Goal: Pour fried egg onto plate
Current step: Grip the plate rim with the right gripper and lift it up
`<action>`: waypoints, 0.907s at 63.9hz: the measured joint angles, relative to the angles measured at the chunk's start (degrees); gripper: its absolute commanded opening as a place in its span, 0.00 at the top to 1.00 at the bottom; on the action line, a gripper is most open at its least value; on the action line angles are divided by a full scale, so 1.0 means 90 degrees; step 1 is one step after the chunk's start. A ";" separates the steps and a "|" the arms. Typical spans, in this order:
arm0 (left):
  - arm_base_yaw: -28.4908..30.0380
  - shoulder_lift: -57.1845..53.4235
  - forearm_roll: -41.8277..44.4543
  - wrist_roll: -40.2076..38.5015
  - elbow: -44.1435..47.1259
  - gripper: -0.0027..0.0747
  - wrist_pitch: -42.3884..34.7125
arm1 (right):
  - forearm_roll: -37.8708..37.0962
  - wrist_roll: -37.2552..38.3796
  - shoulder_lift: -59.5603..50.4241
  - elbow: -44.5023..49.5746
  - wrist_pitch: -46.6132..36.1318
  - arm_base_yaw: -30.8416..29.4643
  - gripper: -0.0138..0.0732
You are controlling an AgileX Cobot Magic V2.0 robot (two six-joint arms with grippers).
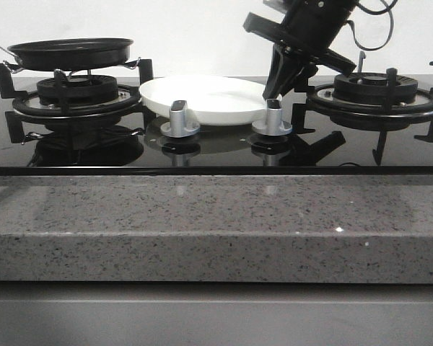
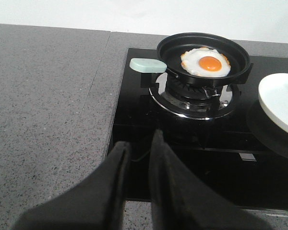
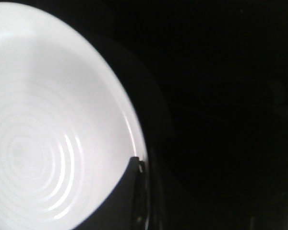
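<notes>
The fried egg (image 2: 206, 62), white with an orange yolk, lies flat in the black frying pan (image 2: 240, 55) on the left burner. The pan's pale green handle (image 2: 145, 64) points toward the counter. From the front the pan (image 1: 68, 52) hides the egg. The white plate (image 1: 202, 97) sits on the hob between the two burners. My right gripper (image 1: 278, 90) is shut on the plate's right rim; one finger (image 3: 129, 191) lies on the inside of the plate (image 3: 48, 120). My left gripper (image 2: 139, 139) hovers over the hob's edge, well short of the handle, empty, jaws almost together.
Two silver knobs (image 1: 179, 119) (image 1: 273, 117) stand just in front of the plate. The right burner (image 1: 375, 90) with its black grate is beside my right arm. Grey speckled counter (image 2: 43, 120) lies left of the hob.
</notes>
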 measured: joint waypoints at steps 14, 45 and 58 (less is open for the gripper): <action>0.0000 0.0000 0.0000 0.0000 0.0000 0.82 0.0000 | -0.0009 0.0000 -0.0159 0.0000 0.0038 -0.0040 0.91; 0.0000 0.0000 0.0000 0.0000 0.0000 0.82 0.0000 | -0.0097 -0.0016 -0.2122 0.0685 0.0098 -0.0032 0.91; 0.0000 0.0000 0.0000 0.0000 0.0000 0.82 0.0000 | -0.0170 -0.0296 -0.3356 0.2394 0.0042 0.0259 0.91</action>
